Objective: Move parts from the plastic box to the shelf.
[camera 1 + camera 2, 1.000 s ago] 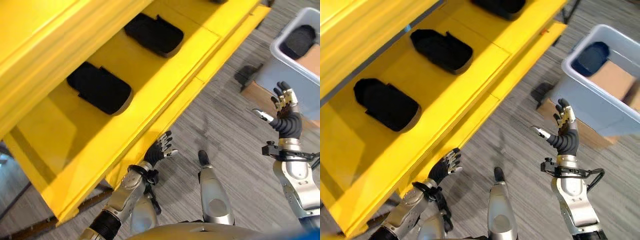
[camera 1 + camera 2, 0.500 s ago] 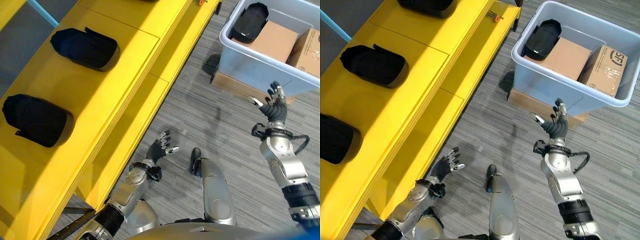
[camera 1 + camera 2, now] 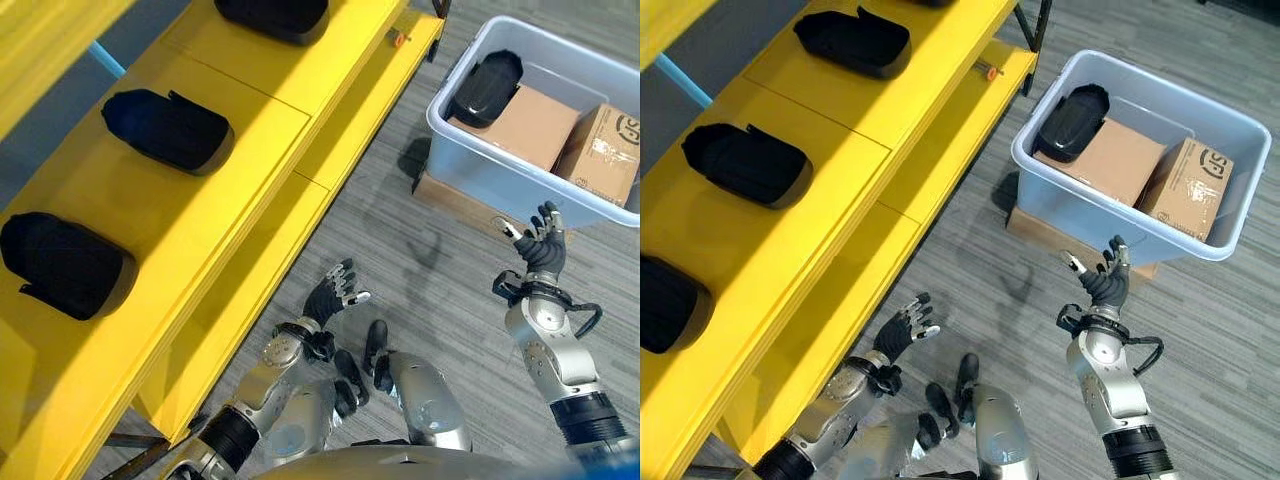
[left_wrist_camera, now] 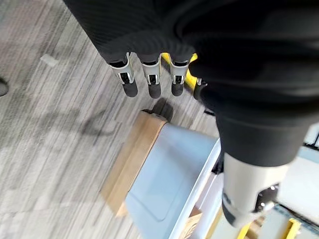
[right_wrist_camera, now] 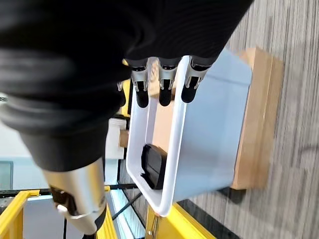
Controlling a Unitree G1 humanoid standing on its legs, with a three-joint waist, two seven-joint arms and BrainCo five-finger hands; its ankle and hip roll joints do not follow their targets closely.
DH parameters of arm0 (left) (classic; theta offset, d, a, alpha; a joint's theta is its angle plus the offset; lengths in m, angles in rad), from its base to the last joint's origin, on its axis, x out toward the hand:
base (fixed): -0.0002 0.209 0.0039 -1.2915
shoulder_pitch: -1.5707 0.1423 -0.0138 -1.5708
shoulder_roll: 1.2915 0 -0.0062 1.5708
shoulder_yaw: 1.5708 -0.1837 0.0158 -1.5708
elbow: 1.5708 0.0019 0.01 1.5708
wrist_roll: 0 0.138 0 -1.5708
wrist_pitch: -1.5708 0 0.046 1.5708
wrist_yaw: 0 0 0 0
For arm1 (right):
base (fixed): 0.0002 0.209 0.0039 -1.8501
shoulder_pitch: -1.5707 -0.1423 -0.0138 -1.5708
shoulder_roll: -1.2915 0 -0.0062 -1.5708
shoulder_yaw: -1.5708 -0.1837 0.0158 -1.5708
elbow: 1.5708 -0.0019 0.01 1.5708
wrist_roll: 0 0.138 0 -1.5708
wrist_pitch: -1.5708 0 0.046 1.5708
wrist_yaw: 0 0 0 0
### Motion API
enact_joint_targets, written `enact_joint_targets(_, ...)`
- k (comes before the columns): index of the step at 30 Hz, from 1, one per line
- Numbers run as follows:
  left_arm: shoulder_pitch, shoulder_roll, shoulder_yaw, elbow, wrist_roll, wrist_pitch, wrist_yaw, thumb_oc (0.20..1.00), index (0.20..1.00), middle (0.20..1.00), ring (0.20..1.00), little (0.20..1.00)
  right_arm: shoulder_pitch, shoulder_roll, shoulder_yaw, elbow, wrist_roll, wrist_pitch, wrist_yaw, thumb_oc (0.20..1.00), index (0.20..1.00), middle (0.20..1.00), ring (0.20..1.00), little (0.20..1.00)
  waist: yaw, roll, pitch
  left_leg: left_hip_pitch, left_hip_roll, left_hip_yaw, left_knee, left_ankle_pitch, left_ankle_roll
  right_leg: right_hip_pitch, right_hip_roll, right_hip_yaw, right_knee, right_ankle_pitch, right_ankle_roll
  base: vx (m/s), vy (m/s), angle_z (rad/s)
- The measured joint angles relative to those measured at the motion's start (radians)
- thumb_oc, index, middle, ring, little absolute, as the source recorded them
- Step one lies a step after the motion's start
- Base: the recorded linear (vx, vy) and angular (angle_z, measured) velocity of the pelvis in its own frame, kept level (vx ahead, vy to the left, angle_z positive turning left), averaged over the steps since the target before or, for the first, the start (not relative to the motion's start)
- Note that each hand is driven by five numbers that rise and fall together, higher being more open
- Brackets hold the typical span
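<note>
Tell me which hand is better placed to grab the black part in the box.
The right hand: it is open and raised just in front of the box, where the part lies. The left hand is open too, low beside the shelf.

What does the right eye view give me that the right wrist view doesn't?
The right eye view alone shows the yellow shelf with black parts already on it, the open, empty left hand, and two cardboard boxes inside the plastic box. The right wrist view alone shows the box's side wall close up, seated on a flat cardboard base. Both share the open right hand, held short of the box, and one black part lying inside it.
</note>
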Motion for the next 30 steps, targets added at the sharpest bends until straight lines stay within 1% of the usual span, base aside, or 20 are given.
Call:
enact_joint_targets(2,-0.002,0.008,0.002,0.010,0.001,0.002,0.000,1.000,1.000,1.000,1.000,1.000,0.001,0.001,-0.003,0.020,0.001,0.003,-0.001,1.000,1.000,1.000,1.000,1.000,0.007,-0.011,-0.006,0.007,-0.025,-0.017,-0.029,0.023,0.013,-0.025,-0.022,0.005,0.044,-0.010,0.028,-0.10,0.076,0.28)
enact_joint_targets(3,0.002,0.011,0.011,0.013,0.001,0.001,0.001,1.000,1.000,1.000,1.000,1.000,0.000,0.001,-0.003,0.020,0.000,0.004,0.002,1.000,1.000,1.000,1.000,1.000,0.010,-0.015,-0.007,0.014,-0.032,-0.017,-0.042,0.027,0.018,-0.050,-0.034,0.007,0.093,-0.008,0.066,-0.07,0.034,-0.14)
enact_joint_targets(4,0.013,0.017,0.027,0.025,0.001,0.007,0.004,1.000,1.000,1.000,1.000,1.000,0.002,0.014,-0.010,0.026,0.000,0.010,0.005,1.000,1.000,1.000,1.000,1.000,0.014,-0.019,-0.004,0.026,-0.029,-0.009,-0.047,0.034,0.033,-0.086,-0.044,0.016,0.173,0.014,0.140,-0.06,0.000,-0.42)
enact_joint_targets(6,0.053,0.042,0.034,0.026,0.001,0.018,0.007,1.000,1.000,1.000,1.000,1.000,0.018,0.049,-0.012,0.042,0.001,0.031,0.004,1.000,1.000,1.000,1.000,1.000,0.027,-0.031,-0.006,0.056,0.028,0.035,-0.041,0.017,0.051,-0.147,-0.054,0.034,0.310,0.106,0.324,0.04,-0.087,-0.77)
enact_joint_targets(7,0.104,0.054,0.064,0.019,0.000,0.028,0.008,1.000,1.000,1.000,1.000,1.000,0.042,0.055,-0.012,0.053,0.000,0.033,0.003,1.000,1.000,1.000,1.000,1.000,0.027,-0.075,-0.034,0.072,0.029,0.073,-0.051,0.025,0.056,-0.160,-0.126,0.032,0.372,0.072,0.306,0.06,-0.274,-0.84)
enact_joint_targets(8,0.127,0.048,0.077,0.019,0.000,0.036,0.013,1.000,1.000,1.000,1.000,1.000,0.039,0.059,-0.014,0.076,0.000,0.033,0.002,1.000,1.000,1.000,1.000,1.000,0.026,-0.088,-0.054,0.074,0.030,0.093,-0.058,0.028,0.055,-0.155,-0.174,0.022,0.376,0.055,0.277,0.02,-0.322,-0.53)
enact_joint_targets(9,0.130,0.047,0.077,0.019,0.000,0.037,0.015,1.000,1.000,1.000,1.000,1.000,0.040,0.059,-0.013,0.080,0.000,0.033,0.003,1.000,1.000,1.000,1.000,1.000,0.027,-0.091,-0.059,0.074,0.030,0.098,-0.058,0.027,0.053,-0.155,-0.185,0.021,0.374,0.051,0.271,0.05,-0.285,-0.77)
enact_joint_targets(10,0.138,0.043,0.058,0.019,0.000,0.056,0.034,1.000,1.000,1.000,1.000,1.000,0.048,0.066,-0.014,0.103,-0.001,0.034,0.004,1.000,1.000,1.000,1.000,1.000,0.053,-0.097,-0.075,0.072,0.045,0.120,-0.048,0.022,0.030,-0.091,-0.245,0.050,0.232,0.047,0.265,0.08,-0.331,-0.65)
enact_joint_targets(12,0.140,0.042,0.058,0.020,0.001,0.061,0.044,1.000,1.000,1.000,1.000,1.000,0.056,0.083,-0.011,0.103,-0.001,0.036,0.004,1.000,1.000,1.000,1.000,1.000,0.054,-0.101,-0.077,0.069,0.055,0.119,-0.047,0.028,0.021,0.009,-0.280,0.090,0.049,0.062,0.290,0.08,-0.328,-0.39)
enact_joint_targets(13,0.141,0.048,0.061,0.023,0.002,0.061,0.045,1.000,1.000,1.000,1.000,1.000,0.055,0.100,-0.013,0.109,-0.001,0.037,0.003,1.000,1.000,1.000,1.000,1.000,0.053,-0.104,-0.079,0.067,0.058,0.118,-0.045,0.033,0.011,0.063,-0.296,0.109,-0.046,0.080,0.315,0.09,-0.337,-0.09)
enact_joint_targets(15,0.145,0.052,0.061,0.024,0.021,0.062,0.045,1.000,1.000,1.000,1.000,1.000,0.052,0.132,-0.010,0.110,-0.001,0.042,-0.004,1.000,1.000,1.000,1.000,1.000,0.056,-0.111,-0.085,0.059,0.072,0.122,-0.035,0.033,0.004,0.117,-0.317,0.110,-0.137,0.107,0.341,0.13,-0.440,-0.10)
enact_joint_targets(17,0.160,0.051,0.053,0.024,0.047,0.060,0.046,1.000,1.000,1.000,1.000,1.000,0.038,0.158,-0.006,0.106,-0.003,0.044,-0.035,1.000,1.000,1.000,1.000,1.000,0.058,-0.103,-0.091,0.041,0.109,0.130,-0.030,0.049,-0.022,0.129,-0.317,0.127,-0.225,0.148,0.328,0.11,-0.396,-0.11)
enact_joint_targets(20,0.168,0.050,0.029,0.023,0.075,0.056,0.045,1.000,1.000,1.000,1.000,1.000,0.042,0.158,-0.010,0.106,-0.012,0.046,-0.073,1.000,1.000,1.000,1.000,1.000,0.053,-0.106,-0.095,0.040,0.152,0.121,-0.034,0.079,-0.070,0.135,-0.311,0.142,-0.247,0.157,0.324,0.11,-0.329,0.04)
enact_joint_targets(21,0.175,0.065,0.026,0.019,0.076,0.054,0.044,1.000,1.000,1.000,1.000,1.000,0.048,0.158,-0.009,0.109,-0.029,0.046,-0.081,1.000,1.000,1.000,1.000,1.000,0.053,-0.124,-0.106,0.045,0.158,0.113,-0.038,0.090,-0.099,0.149,-0.309,0.137,-0.247,0.152,0.312,0.19,-0.628,0.09)
enact_joint_targets(22,0.183,0.061,0.027,0.024,0.076,0.053,0.046,1.000,1.000,1.000,1.000,1.000,0.046,0.147,-0.008,0.129,-0.042,0.046,-0.084,1.000,1.000,1.000,1.000,1.000,0.048,-0.130,-0.113,0.053,0.178,0.114,-0.040,0.102,-0.135,0.141,-0.298,0.127,-0.236,0.179,0.283,0.15,-0.603,-0.07)
enact_joint_targets(23,0.200,0.041,0.020,0.010,0.076,0.052,0.048,1.000,1.000,1.000,1.000,1.000,0.017,0.125,-0.016,0.174,-0.047,0.053,-0.083,1.000,1.000,1.000,1.000,1.000,0.045,-0.084,-0.117,0.057,0.230,0.130,-0.059,0.112,-0.154,0.114,-0.261,0.076,-0.190,0.133,0.269,0.03,-0.384,-0.39)
enact_joint_targets(24,0.217,0.039,0.012,-0.014,0.076,0.043,0.046,1.000,1.000,1.000,1.000,1.000,0.009,0.099,-0.017,0.174,-0.049,0.063,-0.084,1.000,1.000,1.000,1.000,1.000,0.054,-0.054,-0.124,0.060,0.272,0.159,-0.070,0.128,-0.171,0.098,-0.228,0.059,-0.176,0.134,0.248,-0.02,-0.345,-0.58)
enact_joint_targets(26,0.197,0.014,0.011,-0.019,0.075,0.043,0.044,1.000,1.000,1.000,1.000,1.000,-0.024,0.027,-0.010,0.172,-0.051,0.068,-0.081,1.000,1.000,1.000,1.000,1.000,0.041,0.012,-0.117,0.073,0.335,0.166,-0.109,0.184,-0.147,0.083,-0.149,0.048,-0.166,0.110,0.197,-0.03,-0.273,-0.45)
enact_joint_targets(28,0.154,-0.007,0.013,-0.019,0.075,0.022,0.044,1.000,1.000,1.000,1.000,1.000,-0.059,-0.020,-0.011,0.172,-0.059,0.070,-0.075,1.000,1.000,1.000,1.000,1.000,0.029,0.027,-0.104,0.072,0.364,0.175,-0.131,0.265,-0.125,0.048,-0.124,0.045,-0.122,0.072,0.151,0.02,-0.207,-0.23)
enact_joint_targets(30,0.112,-0.019,0.017,-0.019,0.071,-0.001,0.043,1.000,1.000,1.000,1.000,1.000,-0.095,-0.035,-0.009,0.172,-0.070,0.075,-0.071,1.000,1.000,1.000,1.000,1.000,0.015,0.028,-0.100,0.076,0.372,0.176,-0.146,0.327,-0.137,0.017,-0.101,0.043,-0.074,0.031,0.121,0.11,-0.330,-0.16)
